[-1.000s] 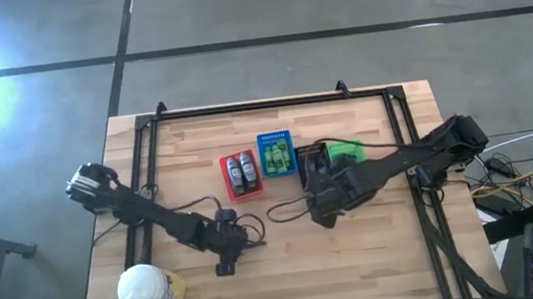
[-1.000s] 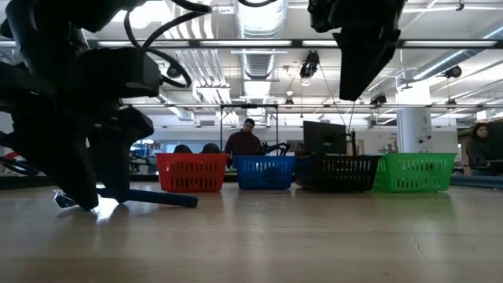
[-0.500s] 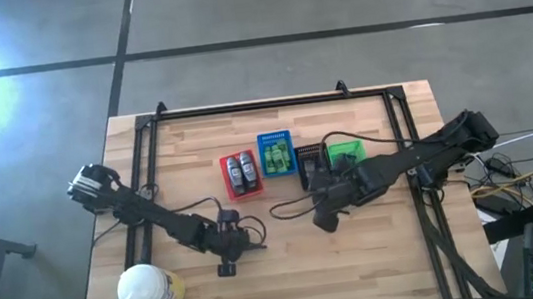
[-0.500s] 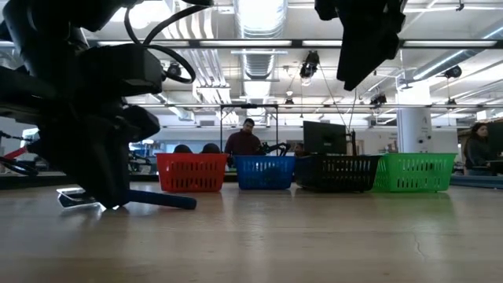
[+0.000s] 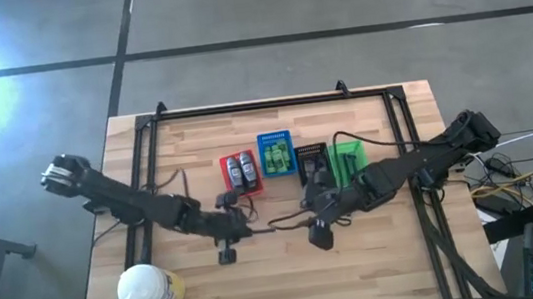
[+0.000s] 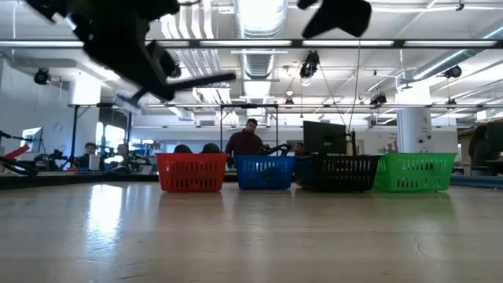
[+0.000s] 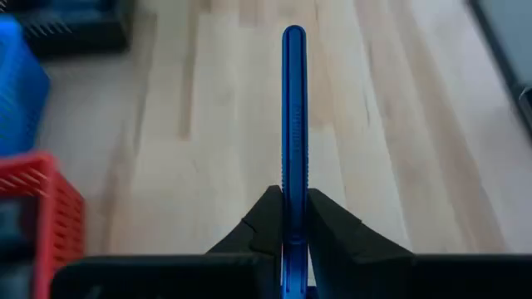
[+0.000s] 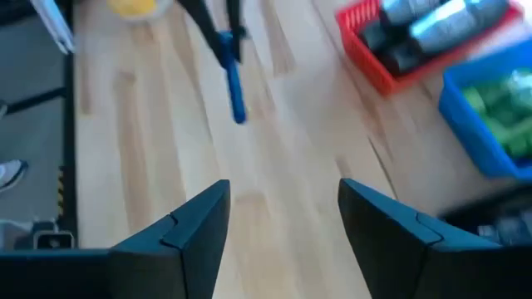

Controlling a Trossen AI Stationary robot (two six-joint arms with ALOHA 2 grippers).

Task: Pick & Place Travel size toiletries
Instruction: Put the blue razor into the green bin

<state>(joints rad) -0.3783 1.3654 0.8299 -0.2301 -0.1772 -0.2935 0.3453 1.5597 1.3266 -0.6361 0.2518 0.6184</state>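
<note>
**Stick in grip — handover pending**

The left gripper [image 7: 294, 218] is clamped on a thin blue stick [image 7: 293, 116]. The left wrist view shows both fingers pressed against the stick's near end, with the rest of its length projecting forward over bare table [image 5: 381, 267]. In the low view the stick [image 6: 200, 79] hangs high in the air, tilted, well clear of the wood. In the high view the left gripper [image 5: 226, 237] sits in front of the red basket [image 5: 228, 188], toward the near side of the table.

The right gripper [image 8: 283, 218] hovers close by, near the table's middle. Its fingers stand apart with nothing between them, and the stick [image 8: 232, 79] shows beyond them in the right wrist view.

Farther back the baskets stand in a row:

- Red basket: holds grey bottles [image 5: 241, 170].
- Blue basket [image 5: 273, 139]: holds green packets [image 5: 276, 156].
- Black basket [image 5: 309, 152]: contents cannot be made out.
- Green basket [image 5: 352, 146]: at the right end.

A white-lidded container [image 5: 144, 287] stands at the near left corner.

Step in hand, as judged: pick complete, transport under way. The next move calls for handing the stick to the right gripper, then carrying it back over the row — probably to the green basket, since that seems to hold a similar dark stick — then lowering it inside the rim before release. The stick overhangs the fingers, so its free end must clear the basket walls. The right gripper waits part open, facing the stick, to take it over.
</note>
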